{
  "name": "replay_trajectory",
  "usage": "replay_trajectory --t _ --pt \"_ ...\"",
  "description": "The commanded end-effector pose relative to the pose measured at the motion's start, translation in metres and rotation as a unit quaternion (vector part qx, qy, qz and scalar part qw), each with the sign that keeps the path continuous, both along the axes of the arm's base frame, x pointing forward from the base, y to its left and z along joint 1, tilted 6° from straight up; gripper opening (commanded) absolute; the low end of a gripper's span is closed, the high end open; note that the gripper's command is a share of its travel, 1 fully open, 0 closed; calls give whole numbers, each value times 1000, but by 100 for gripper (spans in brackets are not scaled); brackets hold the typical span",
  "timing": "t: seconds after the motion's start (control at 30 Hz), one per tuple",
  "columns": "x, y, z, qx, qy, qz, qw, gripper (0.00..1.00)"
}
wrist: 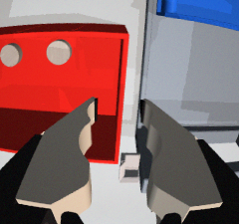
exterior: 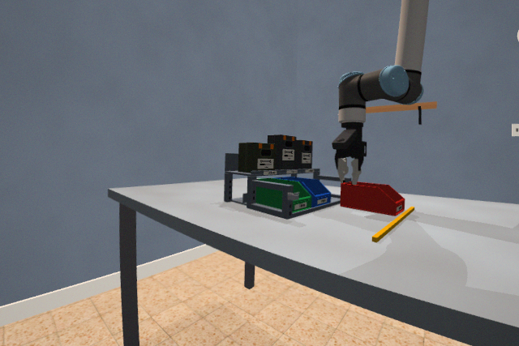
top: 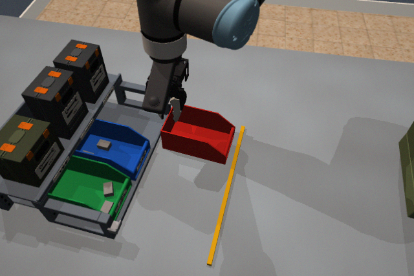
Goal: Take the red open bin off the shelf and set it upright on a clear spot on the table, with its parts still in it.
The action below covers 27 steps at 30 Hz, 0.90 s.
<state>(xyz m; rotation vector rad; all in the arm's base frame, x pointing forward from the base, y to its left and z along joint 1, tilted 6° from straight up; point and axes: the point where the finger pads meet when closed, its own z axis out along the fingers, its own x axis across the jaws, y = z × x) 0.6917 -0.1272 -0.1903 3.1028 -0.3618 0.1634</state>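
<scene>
The red open bin (top: 198, 136) stands upright on the table just right of the shelf (top: 100, 152); it also shows in the side view (exterior: 371, 198). In the wrist view the red bin (wrist: 60, 85) holds two round grey parts (wrist: 59, 51). My gripper (top: 175, 110) hangs over the bin's end nearest the shelf, pointing down. Its fingers are apart, one inside and one outside the bin's wall, with a gap on each side. Nothing is gripped.
A blue bin (top: 115, 146) and a green bin (top: 88, 182) with small grey blocks sit on the shelf's lower level. Dark cases (top: 53, 99) stand on its upper level. A thin yellow bar (top: 225, 192) lies right of the red bin. An olive box (top: 407, 169) is at the right edge.
</scene>
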Motion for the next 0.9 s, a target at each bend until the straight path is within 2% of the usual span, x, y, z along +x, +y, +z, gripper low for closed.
replay_trajectory --t 0.0,0.53,0.7,0.87 --pt "1 0 1 0 -1 0 1000 20" --pt "1 0 1 0 -1 0 1000 20" --pt "-5 1 55 0 -1 0 1000 20" --pt "-5 1 55 0 -1 0 1000 20"
